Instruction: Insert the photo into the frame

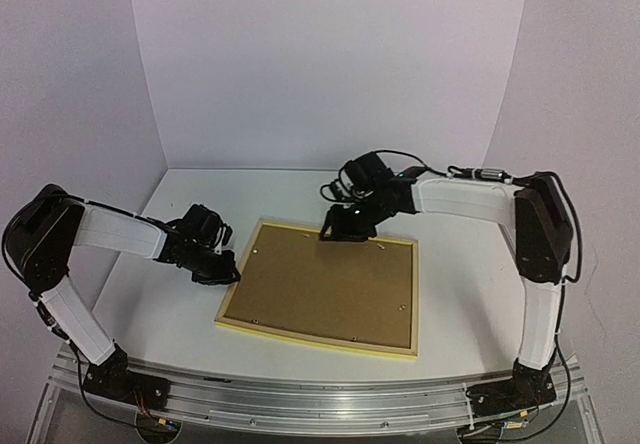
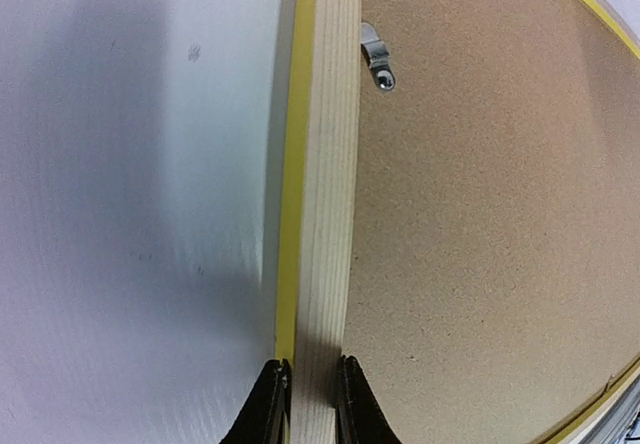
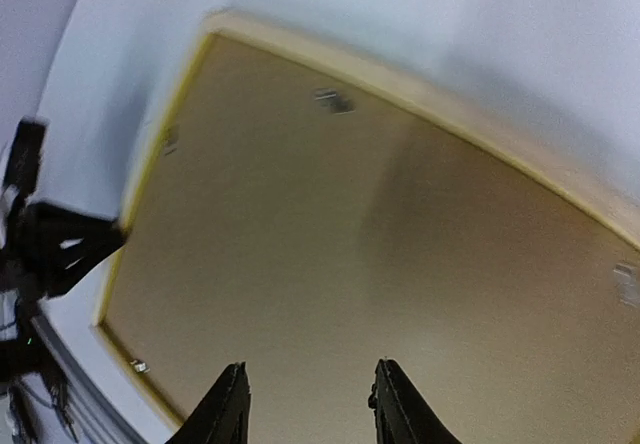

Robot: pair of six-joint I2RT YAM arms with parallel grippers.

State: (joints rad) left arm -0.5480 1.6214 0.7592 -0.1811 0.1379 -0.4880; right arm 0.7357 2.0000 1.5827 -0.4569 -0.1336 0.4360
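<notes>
Steadying frame: my left gripper pinched on its left rail; my right gripper half-open, empty, over backing board. Photo unseen. Next, likely: turn clip, lift board.

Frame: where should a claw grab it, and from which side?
By its left wooden rail, from above: the frame lies flat, back up, and that narrow rail fits between two fingers, as the left claw pinches it now.

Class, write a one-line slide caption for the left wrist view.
Left gripper pinching the frame by its pale wood rail, brown backing board and metal clip alongside.
</notes>
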